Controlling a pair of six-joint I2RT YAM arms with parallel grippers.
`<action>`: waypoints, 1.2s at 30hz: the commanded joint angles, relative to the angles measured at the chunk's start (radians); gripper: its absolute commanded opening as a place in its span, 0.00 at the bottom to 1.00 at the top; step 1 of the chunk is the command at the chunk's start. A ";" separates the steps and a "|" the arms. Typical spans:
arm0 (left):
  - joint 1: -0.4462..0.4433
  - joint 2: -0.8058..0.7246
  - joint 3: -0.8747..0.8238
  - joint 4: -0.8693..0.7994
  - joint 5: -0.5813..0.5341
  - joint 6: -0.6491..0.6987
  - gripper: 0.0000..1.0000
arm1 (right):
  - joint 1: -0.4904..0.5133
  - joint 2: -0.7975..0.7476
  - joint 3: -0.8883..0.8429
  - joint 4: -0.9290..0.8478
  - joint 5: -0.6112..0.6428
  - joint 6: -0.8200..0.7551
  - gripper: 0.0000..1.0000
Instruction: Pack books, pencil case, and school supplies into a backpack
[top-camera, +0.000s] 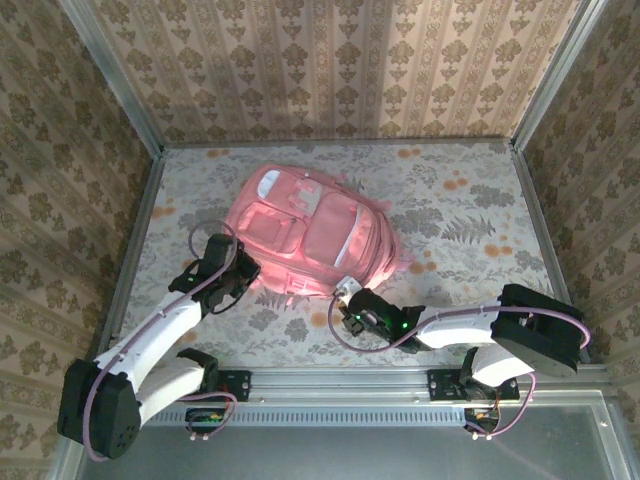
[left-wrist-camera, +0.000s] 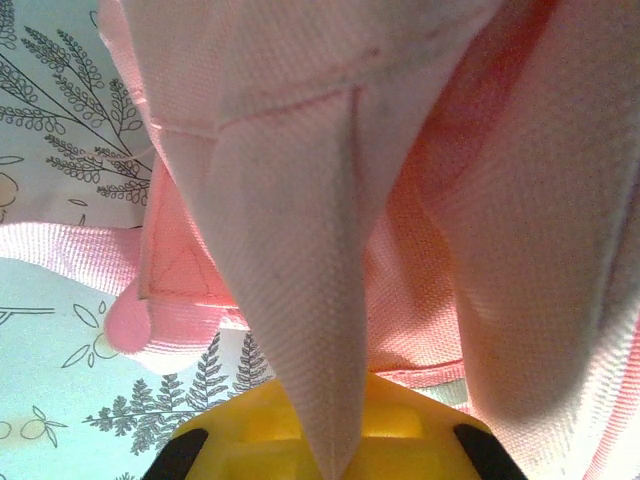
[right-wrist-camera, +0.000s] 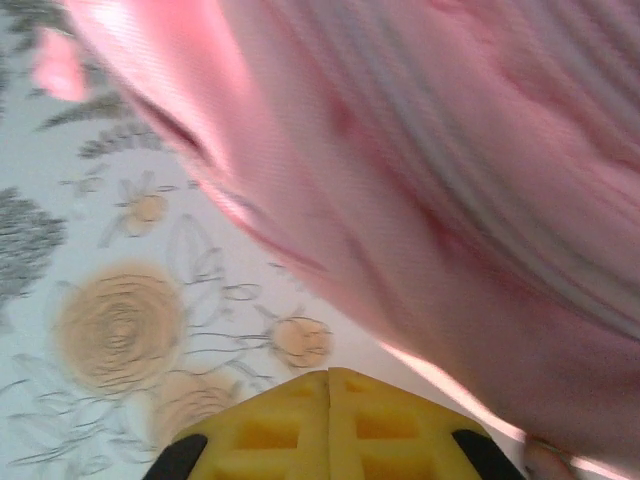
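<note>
The pink backpack lies flat in the middle of the floral table, front pockets up. My left gripper is at its near left corner, shut on a pale pink fold of backpack fabric that runs down between the yellow fingers. My right gripper sits at the backpack's near edge. Its yellow fingers meet with nothing between them, and the backpack looms blurred just above and to the right. The books, pencil case and school supplies are out of view.
Wallpapered walls with metal frame posts close in the table on three sides. Bare floral cloth stretches to the right of the backpack, with a narrower strip on its left. A metal rail runs along the near edge.
</note>
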 joint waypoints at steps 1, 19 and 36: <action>-0.039 0.009 0.027 0.089 0.009 -0.052 0.00 | 0.006 -0.020 0.008 0.058 -0.160 -0.056 0.16; -0.397 0.152 0.252 0.134 -0.117 -0.197 0.00 | -0.003 0.137 -0.232 0.658 0.035 -0.134 0.64; -0.449 0.190 0.239 0.158 -0.151 -0.225 0.00 | -0.052 0.353 -0.204 0.969 0.174 -0.166 0.62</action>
